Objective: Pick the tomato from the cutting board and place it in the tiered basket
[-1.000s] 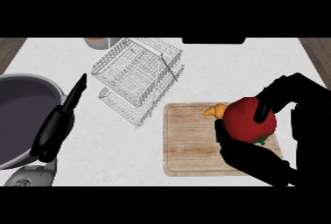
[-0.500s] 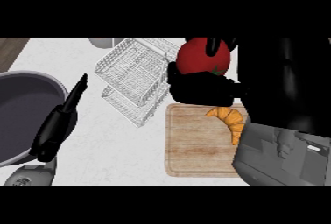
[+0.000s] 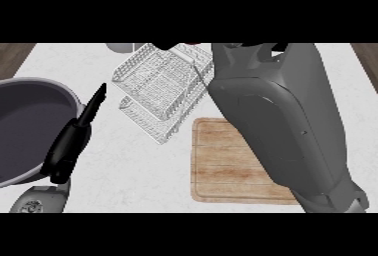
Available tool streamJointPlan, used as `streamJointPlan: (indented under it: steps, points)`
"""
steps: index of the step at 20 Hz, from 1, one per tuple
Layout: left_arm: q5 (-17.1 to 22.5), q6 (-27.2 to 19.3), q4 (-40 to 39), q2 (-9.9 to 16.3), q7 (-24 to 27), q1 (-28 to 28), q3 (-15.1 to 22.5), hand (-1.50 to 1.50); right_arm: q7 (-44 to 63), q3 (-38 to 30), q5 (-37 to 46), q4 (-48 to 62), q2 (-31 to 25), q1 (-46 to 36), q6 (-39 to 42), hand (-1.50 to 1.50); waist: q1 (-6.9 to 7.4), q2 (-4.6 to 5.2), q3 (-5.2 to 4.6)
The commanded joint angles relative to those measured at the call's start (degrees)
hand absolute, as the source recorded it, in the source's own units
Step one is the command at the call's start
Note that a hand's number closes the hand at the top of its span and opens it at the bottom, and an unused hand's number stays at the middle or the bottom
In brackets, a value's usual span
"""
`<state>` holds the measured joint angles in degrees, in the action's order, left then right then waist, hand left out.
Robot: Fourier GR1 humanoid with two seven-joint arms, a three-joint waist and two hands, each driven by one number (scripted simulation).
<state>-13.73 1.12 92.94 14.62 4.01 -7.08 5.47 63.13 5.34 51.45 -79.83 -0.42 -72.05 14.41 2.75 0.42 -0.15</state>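
My right forearm (image 3: 280, 120) stretches from the lower right up to the top edge, over the wooden cutting board (image 3: 221, 170). Only a black bit of my right hand (image 3: 168, 46) shows there, above the far rim of the wire tiered basket (image 3: 159, 82). A red sliver of the tomato (image 3: 193, 43) peeks out beside it, held in the hand; the rest is cut off by the view's edge. The forearm hides the board's right part. My left hand shows at the left.
A dark grey pan (image 3: 29, 125) lies at the left, close to the basket. My grey left wrist sits at the lower left. A small grey object (image 3: 118, 47) stands at the back.
My right hand has carried the tomato from the board up and left to the basket's far side. The forearm now covers the croissant on the board.
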Motion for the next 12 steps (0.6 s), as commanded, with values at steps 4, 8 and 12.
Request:
streamJointPlan:
  steps: [4,8,12]
  points:
    - [1.22,1.83,-1.74,0.19,-0.93,-3.29,-1.02,0.00,0.67,-1.61,-4.35,21.22,0.40,-6.44,-14.71,1.50,0.45,0.45,0.00]
    - [-0.71,0.78,-0.61,-0.10,0.16,-1.07,0.24,0.00,-2.01,-0.72,-5.28,28.61,0.41,-6.45,-27.29,1.50,1.90,0.68,0.00]
    - [-1.15,1.02,0.34,-1.61,-1.10,-3.54,2.09,0.00,-10.80,-1.05,-12.86,34.49,0.41,-5.13,-36.15,-1.50,3.28,1.23,0.03]
